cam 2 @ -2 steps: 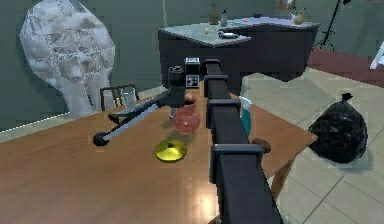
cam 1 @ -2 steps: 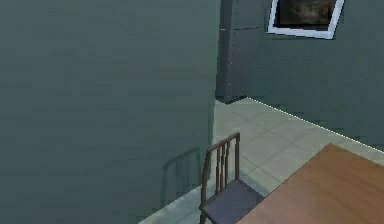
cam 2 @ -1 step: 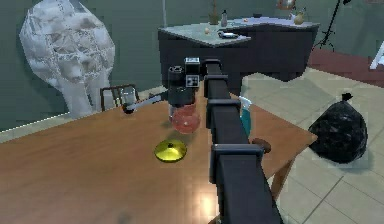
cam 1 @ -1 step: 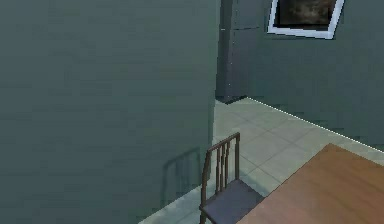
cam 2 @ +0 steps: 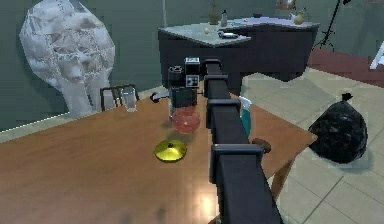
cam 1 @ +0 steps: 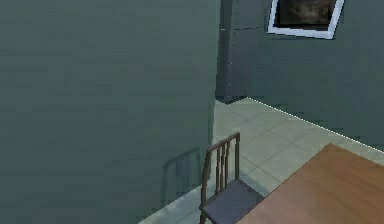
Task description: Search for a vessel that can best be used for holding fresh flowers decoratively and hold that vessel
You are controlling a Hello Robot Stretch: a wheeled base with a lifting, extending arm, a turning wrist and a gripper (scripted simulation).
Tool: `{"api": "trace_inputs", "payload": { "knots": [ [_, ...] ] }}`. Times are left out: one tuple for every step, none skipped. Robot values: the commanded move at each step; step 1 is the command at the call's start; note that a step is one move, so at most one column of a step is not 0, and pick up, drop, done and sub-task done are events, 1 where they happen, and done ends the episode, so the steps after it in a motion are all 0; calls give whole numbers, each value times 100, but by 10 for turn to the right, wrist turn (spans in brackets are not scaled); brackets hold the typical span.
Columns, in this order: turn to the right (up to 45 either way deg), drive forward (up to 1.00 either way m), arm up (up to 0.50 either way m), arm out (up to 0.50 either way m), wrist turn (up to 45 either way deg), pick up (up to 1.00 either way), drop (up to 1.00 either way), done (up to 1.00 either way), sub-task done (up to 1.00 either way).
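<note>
Wooden counter: flat yellow disc, reddish rounded vessel just behind, clear glass near far edge.

The arm is a dark, square-sided bar built of nested sections, each stepping a little narrower toward the far end (much like a telescope). Out there sit two small white squares with black marks, beside the dark-bodied gripper with its thin fingers.

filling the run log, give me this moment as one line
tool: at pinkish vessel on wooden table | hold: cannot tell | nearby: yellow disc, glass
</note>
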Motion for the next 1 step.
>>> {"api": "trace_inputs", "payload": {
  "knots": [
    [0, 0, -30, 0, 0, 0, 0, 0, 0]
  ]
}}
